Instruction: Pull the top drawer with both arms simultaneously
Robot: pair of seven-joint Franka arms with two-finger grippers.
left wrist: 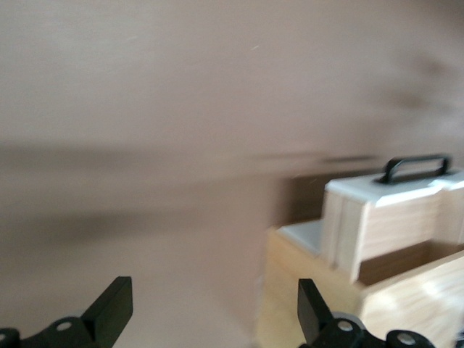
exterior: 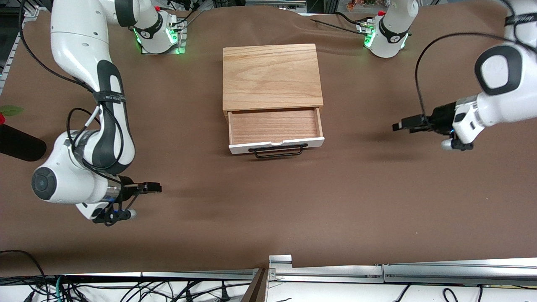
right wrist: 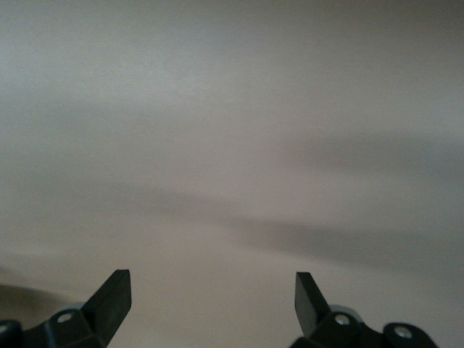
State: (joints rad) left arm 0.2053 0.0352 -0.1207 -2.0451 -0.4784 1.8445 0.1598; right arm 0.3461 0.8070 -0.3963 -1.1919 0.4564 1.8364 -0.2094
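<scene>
Drawer (exterior: 275, 126) pulled out at frame centre, handle (exterior: 279, 151) untouched, left gripper (exterior: 405, 124) spread empty at right edge, right gripper (exterior: 153, 187) spread empty at lower left.

Brown table (exterior: 335, 201), wooden drawer box (exterior: 272, 75) standing toward twelve o'clock of its middle, two arm bases (exterior: 158, 35) at twelve o'clock edge

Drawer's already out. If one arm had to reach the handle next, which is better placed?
Probably left. The left gripper, open, points toward the drawer, and its wrist view shows the handle. The right gripper, open, sees only table.
</scene>
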